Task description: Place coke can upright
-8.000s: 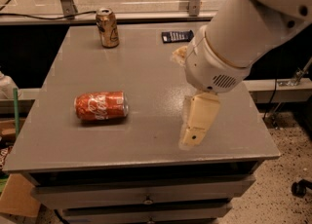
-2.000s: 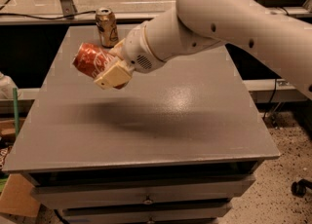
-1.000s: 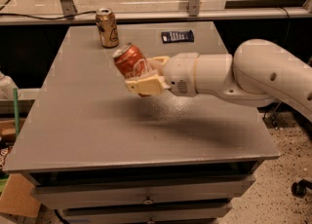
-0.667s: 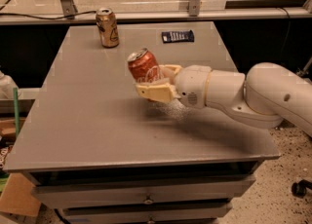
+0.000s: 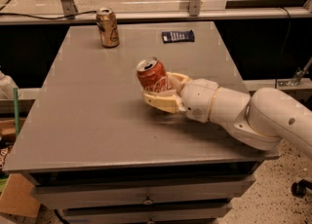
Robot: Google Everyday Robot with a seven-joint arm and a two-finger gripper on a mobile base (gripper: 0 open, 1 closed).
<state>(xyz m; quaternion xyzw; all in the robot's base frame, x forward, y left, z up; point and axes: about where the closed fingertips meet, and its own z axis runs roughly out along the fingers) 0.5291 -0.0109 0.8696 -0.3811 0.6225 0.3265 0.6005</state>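
Observation:
The coke can (image 5: 152, 77), red-orange with white script and a silver top, stands nearly upright near the middle of the grey table (image 5: 87, 116), tilted slightly back to the left. My gripper (image 5: 163, 91) reaches in from the right, low over the table, and is shut on the can's lower half. One cream finger (image 5: 158, 103) runs in front of the can and the other shows behind it. I cannot tell whether the can's base touches the table.
A gold-tan can (image 5: 107, 27) stands upright at the table's back left. A dark flat packet (image 5: 178, 36) lies at the back centre. My white arm (image 5: 243, 113) stretches across the table's right side. A glass rail runs behind the table, and drawers sit below its front edge.
The gripper picked the lying coke can up from the left side, carried it rightward to the table's middle, turned it from tilted to nearly upright and lowered it.

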